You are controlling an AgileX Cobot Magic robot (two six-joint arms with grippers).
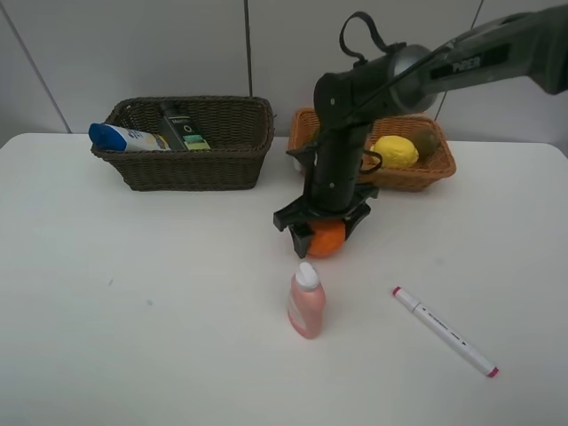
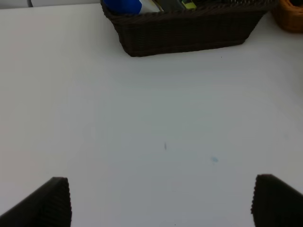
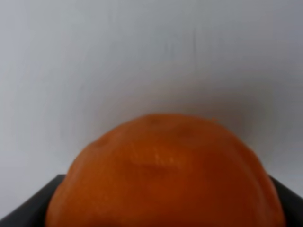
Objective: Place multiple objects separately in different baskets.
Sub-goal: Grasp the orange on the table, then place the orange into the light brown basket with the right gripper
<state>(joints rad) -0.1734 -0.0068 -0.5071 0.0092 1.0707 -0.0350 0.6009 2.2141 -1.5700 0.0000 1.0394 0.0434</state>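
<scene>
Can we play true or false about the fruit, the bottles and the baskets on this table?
1. The lemon is in the light orange basket. True.
2. The pink bottle lies in the brown basket. False: it stands upright on the table, in front of the orange.
3. The right gripper has the orange between its fingers. True.
4. The marker is in a basket. False: it lies on the table.
5. The left gripper holds the blue-capped bottle. False: it is open over bare table, and that bottle lies in the dark brown basket.
</scene>
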